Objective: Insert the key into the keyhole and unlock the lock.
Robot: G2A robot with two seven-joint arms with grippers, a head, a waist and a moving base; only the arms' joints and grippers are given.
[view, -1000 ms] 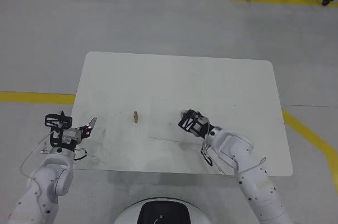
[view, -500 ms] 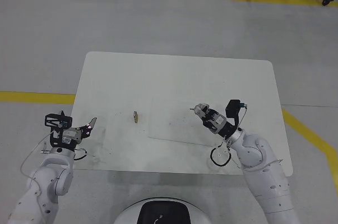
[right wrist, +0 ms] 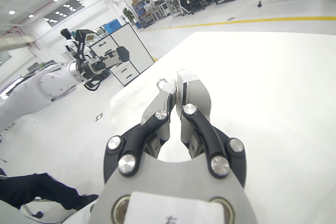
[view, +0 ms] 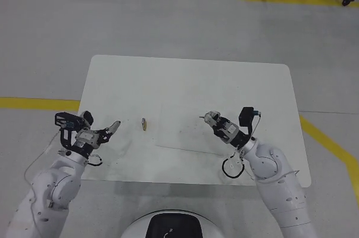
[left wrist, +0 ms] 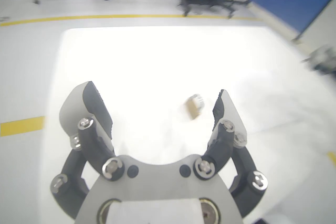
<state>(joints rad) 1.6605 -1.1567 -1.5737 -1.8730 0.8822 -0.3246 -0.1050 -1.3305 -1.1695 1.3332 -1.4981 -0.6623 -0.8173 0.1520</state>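
Note:
A small brass padlock lies on the white table, left of centre. In the left wrist view the padlock sits just ahead of one fingertip, slightly off to one side. My left gripper hovers a short way left of it, wide open and holding nothing. At the table's right of centre, my right gripper is raised and shut on the key. The key's ring sticks out past the fingertips, and its blade is hidden between them.
A faint, thin rectangular sheet lies flat on the middle of the table between the two arms. The left arm shows far off in the right wrist view. Yellow floor tape runs beside the table.
The right gripper rose from the table and swung right with the key, then held still. In the last half second the left gripper moved right, closer to the padlock.

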